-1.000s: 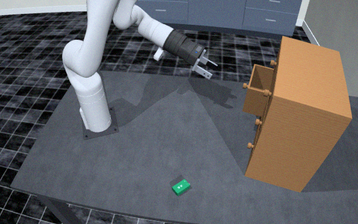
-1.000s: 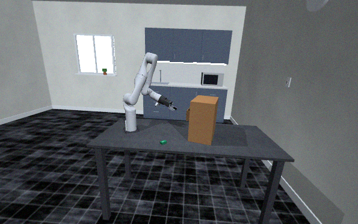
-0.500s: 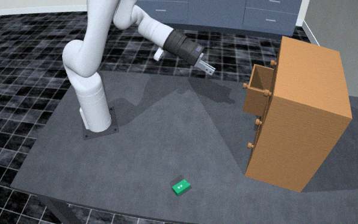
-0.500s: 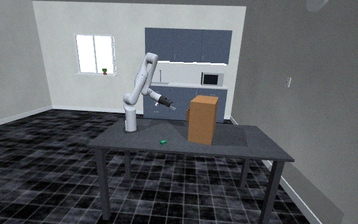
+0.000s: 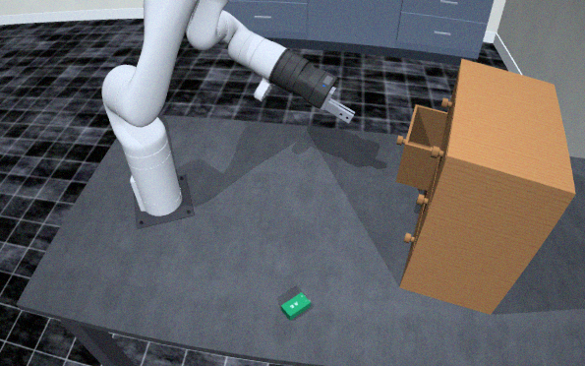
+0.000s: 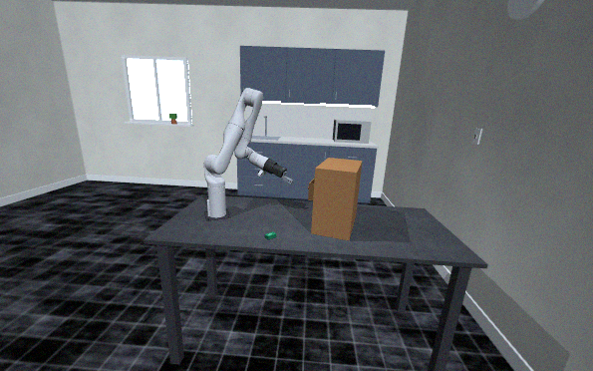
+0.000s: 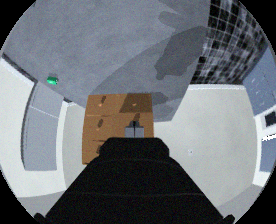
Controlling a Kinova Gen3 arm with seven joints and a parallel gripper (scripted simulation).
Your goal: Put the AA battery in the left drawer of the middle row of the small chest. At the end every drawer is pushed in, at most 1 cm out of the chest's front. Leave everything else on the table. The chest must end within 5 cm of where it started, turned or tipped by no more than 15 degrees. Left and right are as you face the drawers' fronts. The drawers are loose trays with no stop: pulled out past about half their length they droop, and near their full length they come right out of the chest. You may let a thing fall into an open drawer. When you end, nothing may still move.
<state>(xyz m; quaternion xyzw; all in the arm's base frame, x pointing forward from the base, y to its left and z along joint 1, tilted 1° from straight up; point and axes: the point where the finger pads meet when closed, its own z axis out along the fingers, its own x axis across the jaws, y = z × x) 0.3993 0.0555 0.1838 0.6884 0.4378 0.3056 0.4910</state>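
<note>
Gripper (image 5: pixel 345 116) closed on nothing, well left of open drawer (image 5: pixel 422 143) on chest (image 5: pixel 503 187); likely push-in step, next move squarely against drawer front

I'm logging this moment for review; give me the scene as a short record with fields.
gripper: fingers shut, holding nothing, in the air facing the chest
chest: upright on the table
open drawer: one pulled partly out, far end of the chest front in the top view
other drawers: pushed in
green block: on the table near its front edge
battery: not visible in any view
</note>
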